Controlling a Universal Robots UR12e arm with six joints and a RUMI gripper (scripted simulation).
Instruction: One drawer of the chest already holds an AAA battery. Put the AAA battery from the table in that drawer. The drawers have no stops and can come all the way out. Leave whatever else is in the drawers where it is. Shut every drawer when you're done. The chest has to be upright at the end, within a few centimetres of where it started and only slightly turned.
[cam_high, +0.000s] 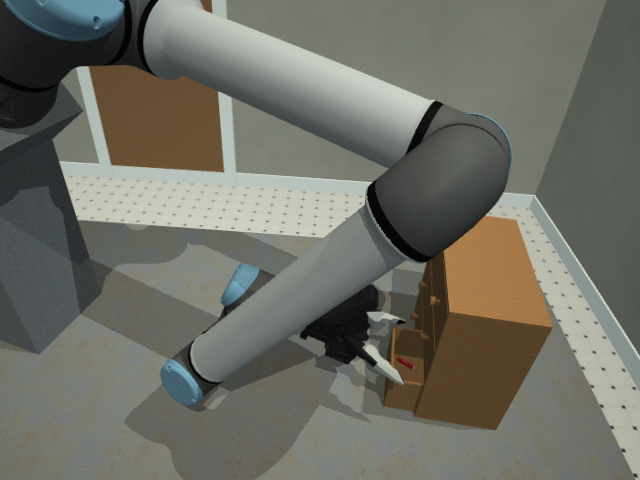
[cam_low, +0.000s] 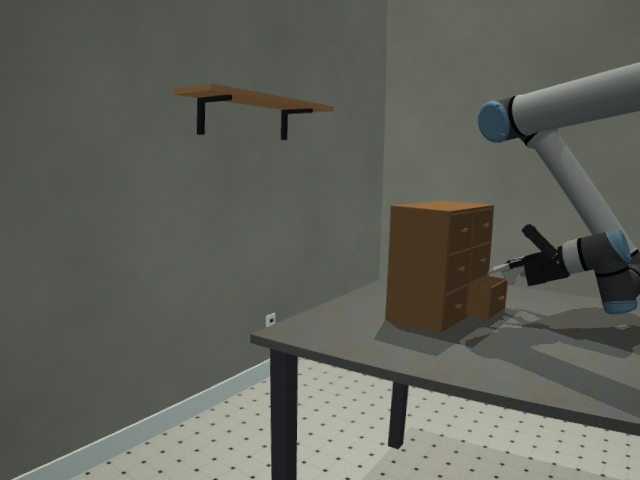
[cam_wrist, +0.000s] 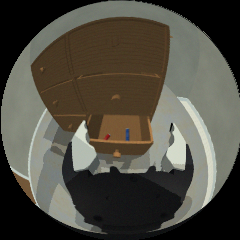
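The chest (cam_high: 496, 273) (cam_low: 418, 263) (cam_wrist: 120, 55) stands upright on the table (cam_high: 62, 413) (cam_low: 336, 330) — in the top view, close to the right-hand edge, with a strip of tabletop between them. In the exterior view it sits in from the table's left corner (cam_low: 254, 338), well back from the long near edge. Its front shows 6 drawers, 2 to a row; 5 are shut, and the bottom drawer (cam_high: 403, 395) (cam_low: 488, 298) (cam_wrist: 120, 147) of the column farther from the exterior camera juts out, its back end inside the chest.

In that drawer are 2 batteries: a red battery (cam_high: 405, 362) (cam_wrist: 107, 137) and, beside it but apart in the wrist view, a blue battery (cam_wrist: 127, 134). In the top view I can make out only the red one. Both are too small to read for a brand or label.

The gripper (cam_high: 403, 352) (cam_low: 491, 271) (cam_wrist: 130, 122) is spread wide with nothing between its fingers; the tips sit at the 2 sides of the open drawer in the wrist view, near its upper rim. Whether either tip touches the rim I cannot tell. The black gripper body is outside the drawer, with a gap between it and the drawer front — tight at the tips, roomier behind.
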